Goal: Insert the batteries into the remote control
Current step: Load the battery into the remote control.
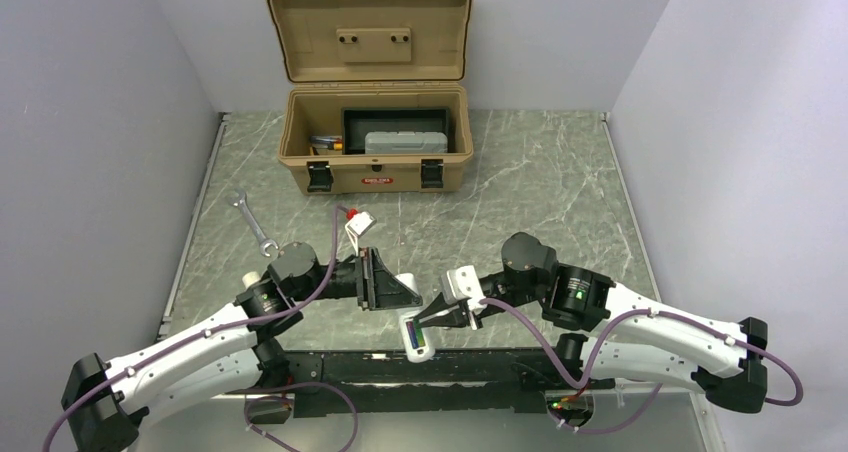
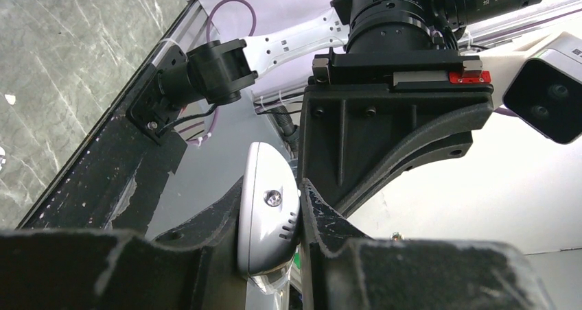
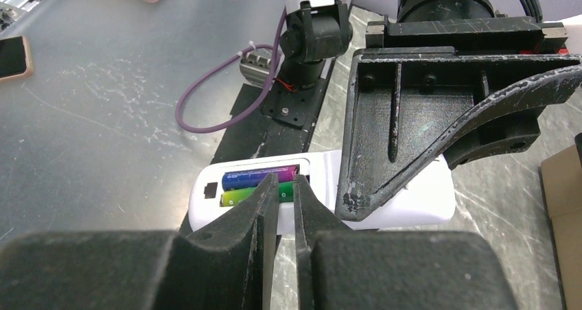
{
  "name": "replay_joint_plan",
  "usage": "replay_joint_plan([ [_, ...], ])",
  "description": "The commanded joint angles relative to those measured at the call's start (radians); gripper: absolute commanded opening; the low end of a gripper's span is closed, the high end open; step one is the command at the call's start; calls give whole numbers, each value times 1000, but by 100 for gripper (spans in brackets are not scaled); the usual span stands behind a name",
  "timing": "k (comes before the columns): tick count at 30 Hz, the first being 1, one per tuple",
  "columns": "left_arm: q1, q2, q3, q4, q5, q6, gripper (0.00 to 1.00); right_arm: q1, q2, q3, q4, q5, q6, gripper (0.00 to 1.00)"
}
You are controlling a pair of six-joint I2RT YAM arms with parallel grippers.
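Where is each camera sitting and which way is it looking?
Top camera: high behind the arms, looking down at the table, toolbox and wrench; both arms show, left gripper and right gripper meeting at the remote control.
Left wrist: on the left arm, looking along its own fingers, clamped on the remote, toward the right gripper.
Right wrist: on the right arm, looking past its own fingers at the batteries in the remote, left gripper behind.
Shared: both wrist views show the remote and the other arm's gripper.
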Motion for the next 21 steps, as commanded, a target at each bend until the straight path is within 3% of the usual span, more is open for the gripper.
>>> replay_joint_plan([
  [1, 4, -37, 4, 123, -55, -35, 0, 7, -16, -15, -67, -65, 21, 14],
  [21, 6, -36, 6, 132, -63, -40, 0, 6, 5, -15, -93, -74, 26, 13],
])
